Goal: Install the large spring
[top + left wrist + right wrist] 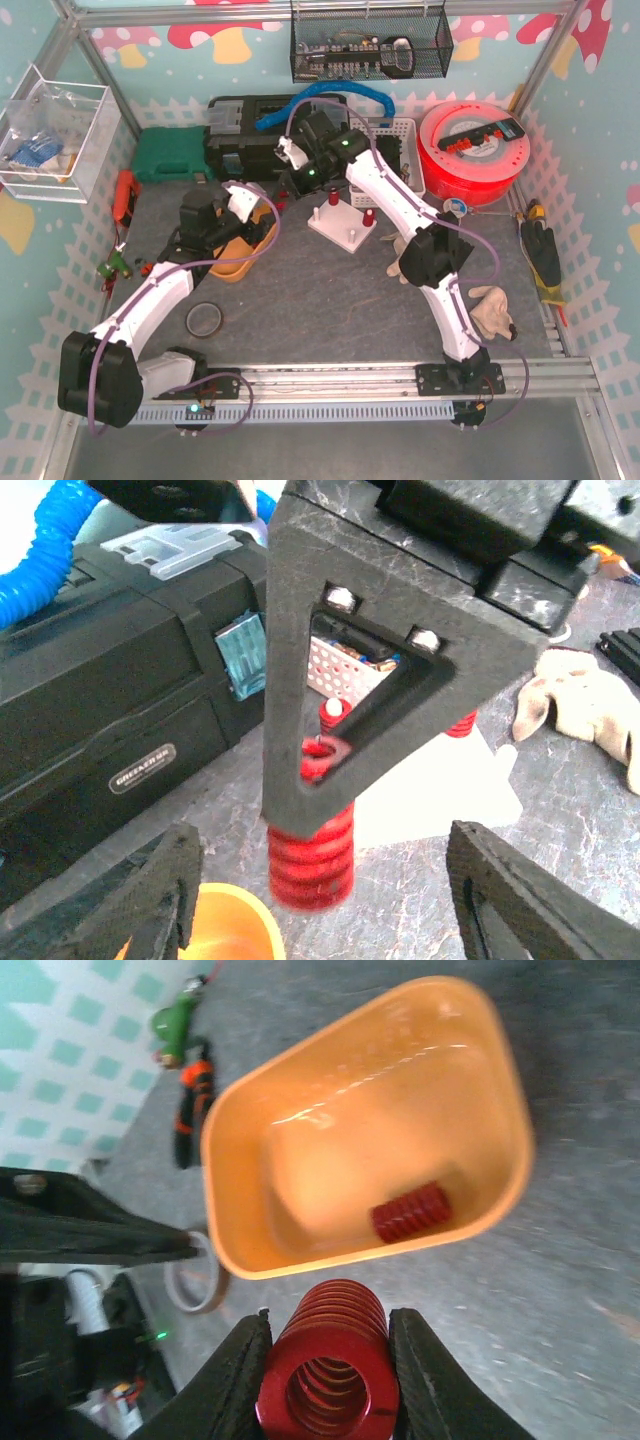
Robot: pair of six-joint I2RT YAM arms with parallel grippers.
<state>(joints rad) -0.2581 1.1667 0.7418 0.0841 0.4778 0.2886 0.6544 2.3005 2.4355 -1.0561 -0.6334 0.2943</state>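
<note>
The right tool (328,1355) is clamped on the large spring (330,1385), a thick red ribbed coil held between its black fingers, just beside the glossy rounded orange tub (240,1160). The left tool (322,880) stands open over the mottled grey counter (570,1260).

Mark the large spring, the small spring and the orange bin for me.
large red spring (335,1325), right wrist view, on its upper coils.
small red spring (411,1211), right wrist view, middle of its coils.
orange bin (340,1100), right wrist view, bare inner wall.
</note>
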